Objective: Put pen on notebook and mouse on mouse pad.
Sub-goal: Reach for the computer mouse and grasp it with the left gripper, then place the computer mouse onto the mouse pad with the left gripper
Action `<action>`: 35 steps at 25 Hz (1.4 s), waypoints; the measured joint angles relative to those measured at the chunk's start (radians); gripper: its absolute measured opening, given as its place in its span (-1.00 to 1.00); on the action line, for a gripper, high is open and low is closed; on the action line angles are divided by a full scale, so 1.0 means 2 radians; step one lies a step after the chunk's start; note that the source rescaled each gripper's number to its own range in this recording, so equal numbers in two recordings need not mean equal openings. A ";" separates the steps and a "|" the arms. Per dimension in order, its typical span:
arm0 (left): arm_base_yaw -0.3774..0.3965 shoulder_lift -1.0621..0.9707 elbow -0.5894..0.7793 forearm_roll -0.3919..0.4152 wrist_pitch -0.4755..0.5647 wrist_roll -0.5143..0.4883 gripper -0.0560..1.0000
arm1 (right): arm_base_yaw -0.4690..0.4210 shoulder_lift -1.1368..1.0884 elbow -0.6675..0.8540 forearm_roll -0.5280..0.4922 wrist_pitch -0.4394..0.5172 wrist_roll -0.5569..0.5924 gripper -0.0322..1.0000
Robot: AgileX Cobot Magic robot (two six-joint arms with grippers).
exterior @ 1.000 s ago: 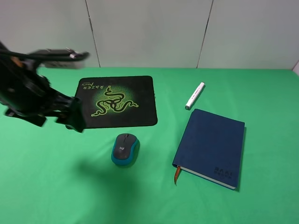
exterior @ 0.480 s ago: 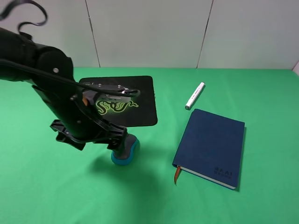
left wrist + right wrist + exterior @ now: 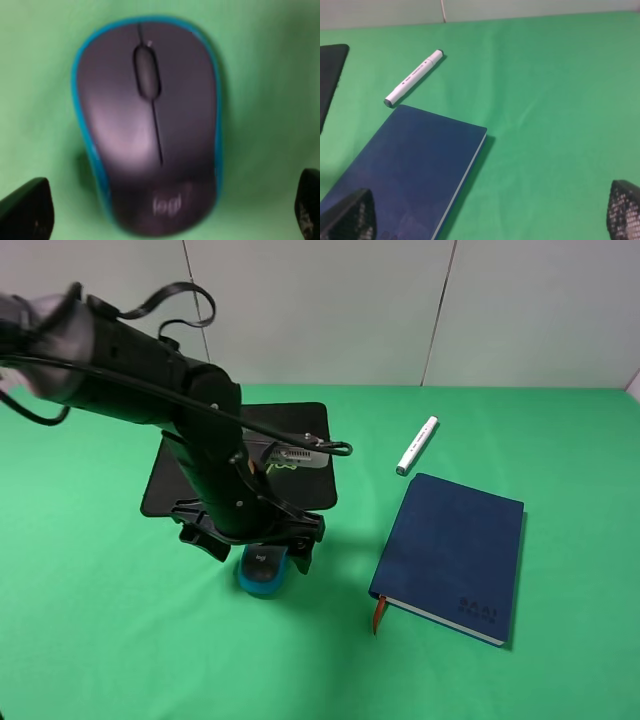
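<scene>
Mouse step in hand: the left gripper (image 3: pixel 167 205) hangs over the mouse (image 3: pixel 262 575), jaws apart, apparently not touching. The mouse sits on the green bench (image 3: pixel 100 640), just near of the mouse pad (image 3: pixel 165 485). Next: lower, then close on its sides.

Mouse (image 3: pixel 150 125): dk grey top, teal-blue rim, sm. pale logo. Notebook (image 3: pixel 455 550): navy cover, white page edge. Ribbon (image 3: pixel 379 615): orange. Pen (image 3: pixel 417 445), just beyond notebook: white body, dk tip, fine dk print. Mouse pad (image 3: pixel 165 485), left of notebook: black. Table (image 3: pixel 560 440): plain green. Left arm (image 3: pixel 215 470): black.
</scene>
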 joint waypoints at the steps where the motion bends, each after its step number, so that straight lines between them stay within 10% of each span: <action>1: 0.000 0.007 -0.004 0.001 0.000 -0.001 0.82 | 0.000 0.000 0.000 0.000 0.000 0.000 1.00; 14: 0.000 0.037 -0.012 0.002 -0.004 -0.013 0.78 | 0.000 0.000 0.000 0.000 0.001 0.000 1.00; 18: 0.000 0.038 -0.012 0.002 -0.004 -0.013 0.34 | 0.000 0.000 0.000 0.000 0.001 0.000 1.00; 24: 0.000 0.040 -0.012 0.002 -0.004 -0.013 -0.82 | 0.000 0.000 0.000 0.000 0.001 0.000 1.00; 35: 0.000 0.038 -0.012 0.002 -0.005 -0.014 -0.89 | 0.000 0.000 0.000 0.000 0.001 0.000 1.00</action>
